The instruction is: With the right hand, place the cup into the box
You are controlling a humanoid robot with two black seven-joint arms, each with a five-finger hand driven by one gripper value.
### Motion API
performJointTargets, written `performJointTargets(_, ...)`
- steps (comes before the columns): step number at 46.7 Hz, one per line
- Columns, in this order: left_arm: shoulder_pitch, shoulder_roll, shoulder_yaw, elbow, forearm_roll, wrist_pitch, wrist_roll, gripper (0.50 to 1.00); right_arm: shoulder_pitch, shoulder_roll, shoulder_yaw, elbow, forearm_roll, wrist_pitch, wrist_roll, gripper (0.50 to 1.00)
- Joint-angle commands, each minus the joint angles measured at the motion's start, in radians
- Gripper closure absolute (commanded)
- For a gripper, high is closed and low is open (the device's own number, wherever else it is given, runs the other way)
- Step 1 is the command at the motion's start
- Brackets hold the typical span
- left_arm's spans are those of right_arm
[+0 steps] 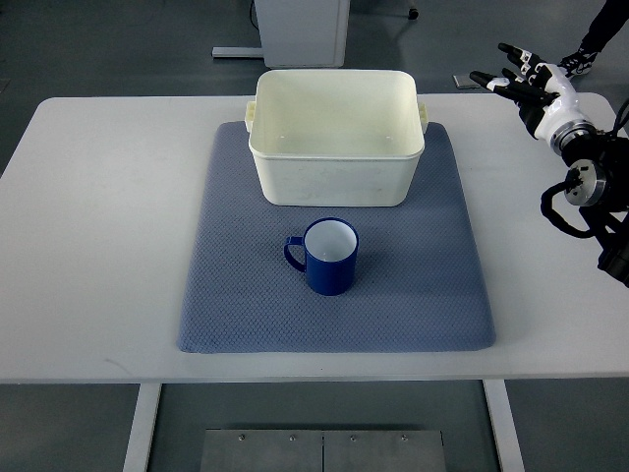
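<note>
Blue cup [329, 257] upright on blue mat [236, 295], handle to the left, just in front of cream box [337, 138] (not touching). Right hand [531, 84] over table's far right edge, fingers spread, holding nothing

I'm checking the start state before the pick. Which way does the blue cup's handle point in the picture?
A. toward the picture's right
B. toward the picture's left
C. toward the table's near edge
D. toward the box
B: the blue cup stands upright on the mat, and its handle sticks out toward the picture's left, away from the right hand, which hovers open at the table's far right corner.
</note>
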State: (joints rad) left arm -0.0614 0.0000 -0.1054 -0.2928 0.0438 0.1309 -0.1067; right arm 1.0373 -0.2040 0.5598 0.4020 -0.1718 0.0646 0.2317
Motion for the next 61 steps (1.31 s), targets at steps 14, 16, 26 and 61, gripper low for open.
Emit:
performJointTargets(14, 0.005, 0.0, 0.001, 0.0, 0.001, -0.004, -0.005, 0.5, 0.001, -0.005, -0.001, 0.0, 0.0, 0.001, 0.0, 0.5)
performJointTargets(16, 0.012, 0.0, 0.001, 0.0, -0.001, -0.001, -0.005, 0.5, 0.003, -0.006, -0.001, 0.0, 0.0, 0.001, 0.0, 0.5)
performJointTargets(26, 0.02, 0.0, 0.0, 0.0, -0.001, -0.001, -0.005, 0.5, 0.004, -0.006, -0.014, 0.0, 0.0, 0.003, 0.001, 0.5)
performJointTargets(61, 0.02, 0.0, 0.001, 0.0, -0.001, -0.001, -0.005, 0.5, 0.01, -0.003, -0.015, 0.0, 0.0, 0.0, 0.003, 0.5)
